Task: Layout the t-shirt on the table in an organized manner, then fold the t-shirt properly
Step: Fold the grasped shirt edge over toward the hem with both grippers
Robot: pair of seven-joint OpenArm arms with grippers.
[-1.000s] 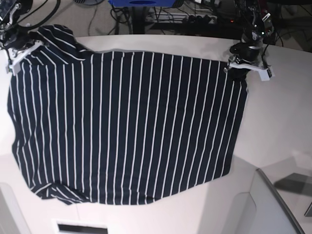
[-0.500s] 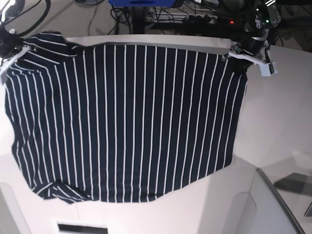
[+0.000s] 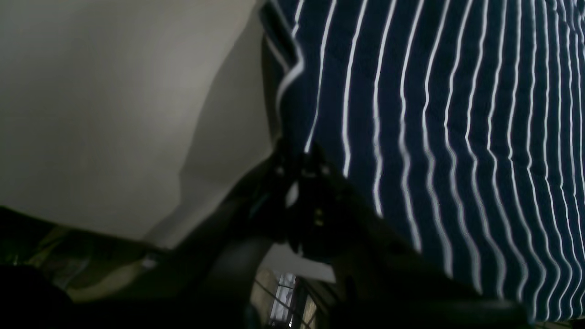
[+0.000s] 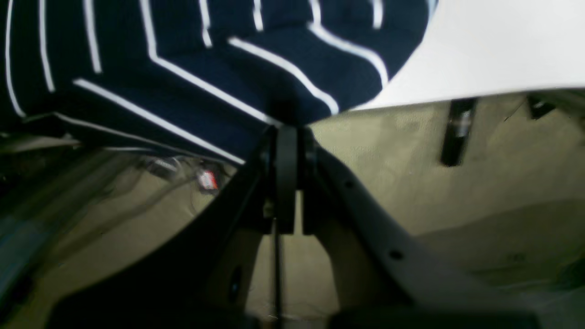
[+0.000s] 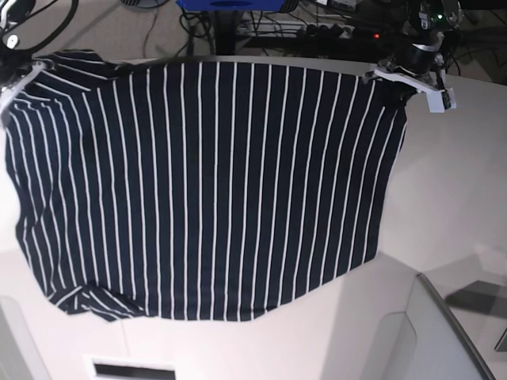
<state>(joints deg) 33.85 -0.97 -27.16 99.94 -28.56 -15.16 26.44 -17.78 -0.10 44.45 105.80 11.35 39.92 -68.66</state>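
The soft navy white-striped cloth t-shirt (image 5: 206, 182) covers the smooth white bench (image 5: 451, 182). At the frame's top corners, the left gripper (image 5: 404, 79) and right gripper (image 4: 285, 123) each have jaws clenched on cloth. Best pull evenly, keeping tension level.

Beige floor (image 4: 457, 183) lies beyond the far edge; black cables (image 5: 198, 28) tangle beside a blue base (image 5: 230, 5).
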